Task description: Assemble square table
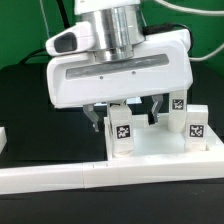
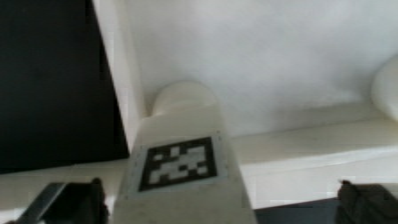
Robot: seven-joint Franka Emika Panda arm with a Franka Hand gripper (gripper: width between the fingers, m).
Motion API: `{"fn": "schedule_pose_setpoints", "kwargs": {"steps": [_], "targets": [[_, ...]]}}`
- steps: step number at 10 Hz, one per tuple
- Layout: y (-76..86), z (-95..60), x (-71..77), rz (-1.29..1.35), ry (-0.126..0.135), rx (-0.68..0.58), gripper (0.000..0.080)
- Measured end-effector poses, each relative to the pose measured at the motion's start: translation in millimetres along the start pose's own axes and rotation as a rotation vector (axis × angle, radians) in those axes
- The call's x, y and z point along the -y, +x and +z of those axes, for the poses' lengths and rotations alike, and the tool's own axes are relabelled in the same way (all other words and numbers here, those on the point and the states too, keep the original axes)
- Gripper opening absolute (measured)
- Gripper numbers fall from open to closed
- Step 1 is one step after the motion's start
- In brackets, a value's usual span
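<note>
The white square table slab (image 1: 160,148) lies flat with white tagged legs standing upright on it. One leg (image 1: 122,133) is at the front, and two more stand at the exterior view's right (image 1: 195,125) and behind (image 1: 178,103). My gripper (image 1: 125,118) hangs just above the front leg, open. In the wrist view this leg (image 2: 178,160) rises from the slab (image 2: 249,60) between my fingers (image 2: 71,202), nearer one finger and touching neither. My gripper (image 2: 217,208) holds nothing. Another leg (image 2: 382,95) shows at the edge of the wrist view.
The long white border wall (image 1: 100,178) runs along the front, right against the slab. The black table surface (image 1: 25,110) lies to the exterior view's left and shows beside the slab in the wrist view (image 2: 45,80). A small white piece (image 1: 3,138) sits at the left edge.
</note>
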State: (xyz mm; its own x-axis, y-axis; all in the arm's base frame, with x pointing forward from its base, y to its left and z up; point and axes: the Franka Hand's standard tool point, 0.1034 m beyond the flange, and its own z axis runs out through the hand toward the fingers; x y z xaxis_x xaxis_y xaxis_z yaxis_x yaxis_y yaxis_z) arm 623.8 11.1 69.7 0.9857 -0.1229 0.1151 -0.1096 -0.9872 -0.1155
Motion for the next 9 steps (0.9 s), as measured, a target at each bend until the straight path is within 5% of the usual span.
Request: {"fn": "schedule_pose_setpoints", "kwargs": {"steps": [1,2,3,6,9], "targets": [[-0.1,0.2,-0.4,0.001,-0.001,0.0,0.043],[-0.2,0.4,-0.2,0.025,0.0,0.001,0.043],[-0.5,0.5,-5.0,0.129,-0.005,0.001,0.0293],[-0.3,1.1,-5.8,0.355,-0.004,0.001,0.0293],[0.5,4.1,-3.4,0.979,0.014,0.075,0.0293]]}}
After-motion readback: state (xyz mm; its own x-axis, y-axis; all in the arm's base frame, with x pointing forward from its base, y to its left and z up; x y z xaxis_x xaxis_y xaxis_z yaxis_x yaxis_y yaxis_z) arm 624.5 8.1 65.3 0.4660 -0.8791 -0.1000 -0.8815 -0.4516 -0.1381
